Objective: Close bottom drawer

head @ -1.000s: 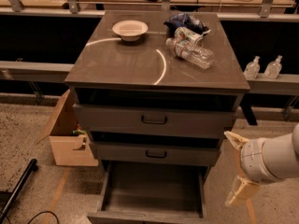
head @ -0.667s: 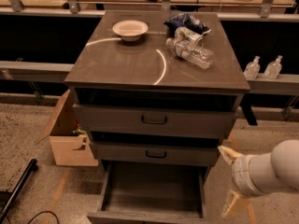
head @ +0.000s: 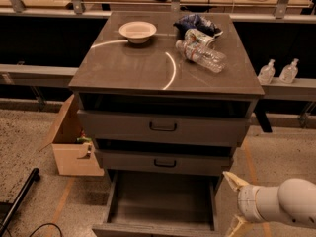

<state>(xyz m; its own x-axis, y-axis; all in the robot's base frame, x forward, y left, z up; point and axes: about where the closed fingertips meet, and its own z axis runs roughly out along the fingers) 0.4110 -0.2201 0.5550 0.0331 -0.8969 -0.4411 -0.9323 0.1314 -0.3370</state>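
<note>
The bottom drawer of the grey cabinet is pulled far out, showing its bare grey interior. Its front panel lies at the lower edge of the view, and its handle is out of view. My gripper is at the lower right, just right of the open drawer's right side. It is open and empty, with one cream fingertip up beside the middle drawer's corner and the other low near the view's edge. My white arm comes in from the right.
The middle drawer and top drawer stand slightly out. On the cabinet top are a bowl, a plastic bottle, a can and a blue bag. A cardboard box sits on the floor at the left.
My gripper and arm have moved down and a little left, closer to the open bottom drawer's right side. The drawer has not moved.
</note>
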